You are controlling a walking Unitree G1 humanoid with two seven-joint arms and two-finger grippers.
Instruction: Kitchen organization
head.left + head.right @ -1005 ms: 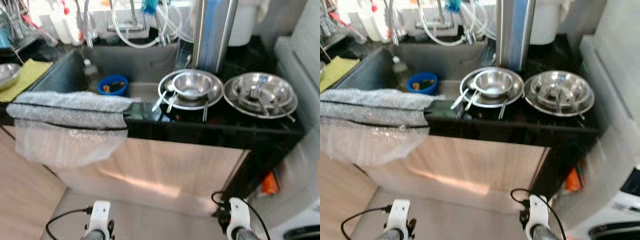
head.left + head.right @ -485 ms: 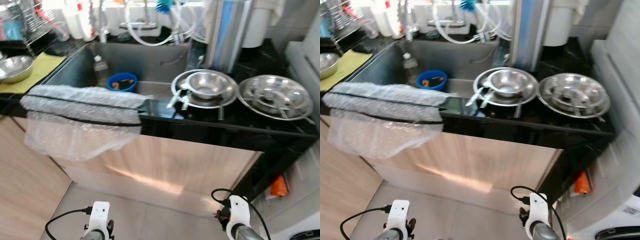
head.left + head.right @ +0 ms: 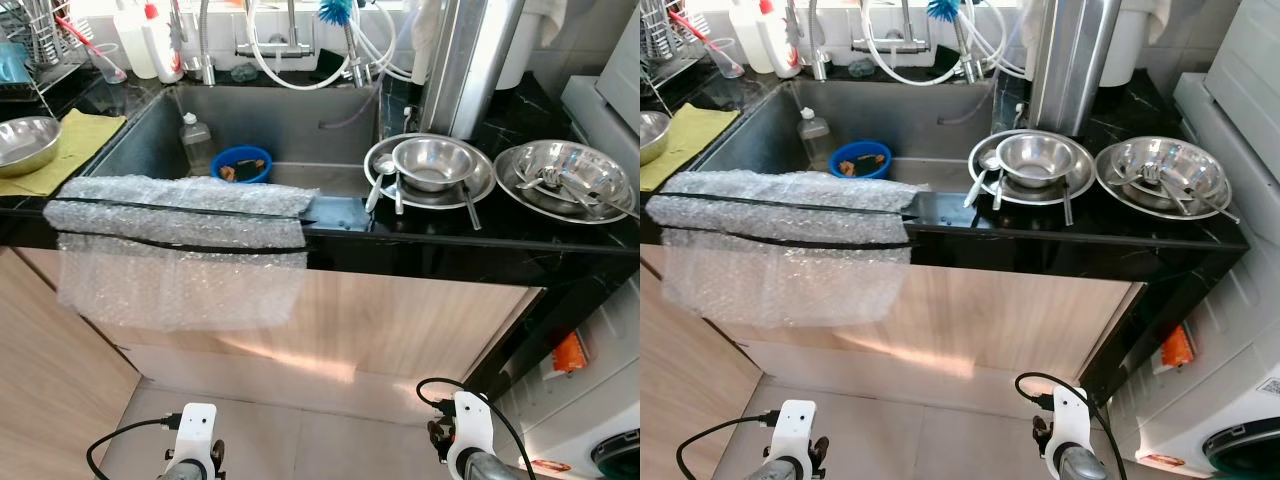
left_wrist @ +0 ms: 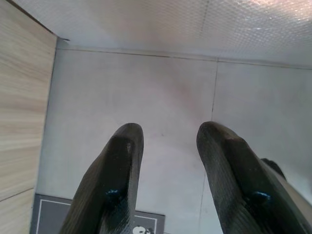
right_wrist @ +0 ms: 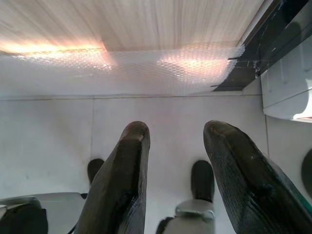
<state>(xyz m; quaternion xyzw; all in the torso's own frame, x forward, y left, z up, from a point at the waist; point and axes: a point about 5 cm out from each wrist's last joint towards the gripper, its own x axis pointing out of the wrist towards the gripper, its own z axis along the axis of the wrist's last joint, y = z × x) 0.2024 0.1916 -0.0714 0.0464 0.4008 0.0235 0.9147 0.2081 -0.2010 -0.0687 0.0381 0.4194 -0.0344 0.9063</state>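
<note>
Steel bowl (image 3: 432, 162) sits on a plate (image 3: 475, 190) with spoons on the black table (image 3: 560, 235), right of the sink (image 3: 140, 140). Bubble wrap (image 3: 180, 250) hides the sink's near edge. We hang both arms low; left gripper (image 4: 168, 146) and right gripper (image 5: 176, 146) jaws released, over floor.

I'm looking down on a black counter (image 3: 1060, 250) with a sunken grey sink (image 3: 930, 125); a sheet of bubble wrap (image 3: 780, 240) lies over its front edge and hangs down the wooden cabinet front. To the right of the sink a steel plate (image 3: 1025, 190) rests on the counter with a steel bowl (image 3: 1036, 158) and spoons on it, and just beside that is a second plate (image 3: 1162, 175) holding cutlery. At far left a yellow cloth (image 3: 680, 135) lies on the counter under another steel bowl (image 3: 22, 143), and a small blue bowl (image 3: 861, 159) and a bottle (image 3: 812, 132) sit in the sink.
</note>
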